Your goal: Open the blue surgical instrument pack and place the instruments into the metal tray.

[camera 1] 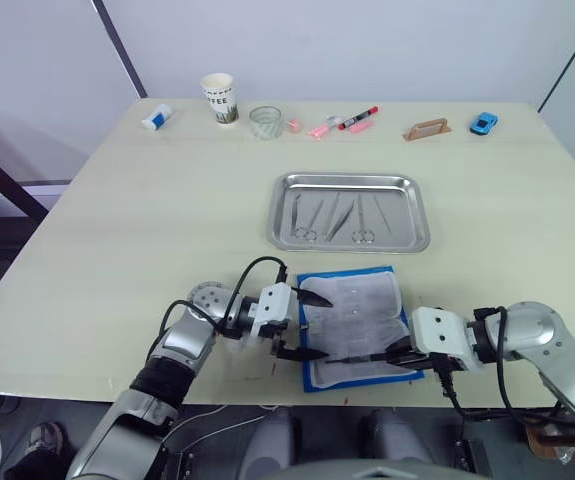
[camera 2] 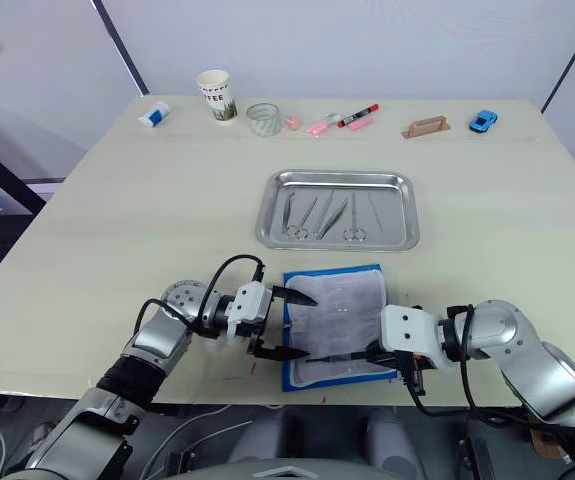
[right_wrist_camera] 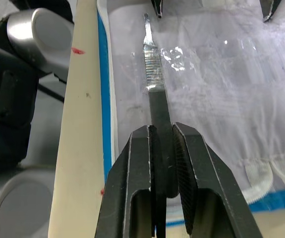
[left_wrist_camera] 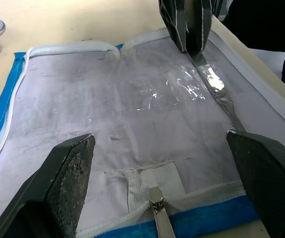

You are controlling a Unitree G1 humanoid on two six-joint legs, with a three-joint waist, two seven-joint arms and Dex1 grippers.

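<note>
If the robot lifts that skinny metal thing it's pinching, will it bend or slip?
The thin silvery instrument looks like rigid steel, so it probably stays straight. It seems light. The right tool pinches only its narrow dark handle, so the smooth piece might swivel or slide over the opened blue pack's clear plastic.

pack [camera 1: 352, 325] open, near edge | instruments [camera 1: 332, 218] in tray [camera 1: 282, 215]
</note>
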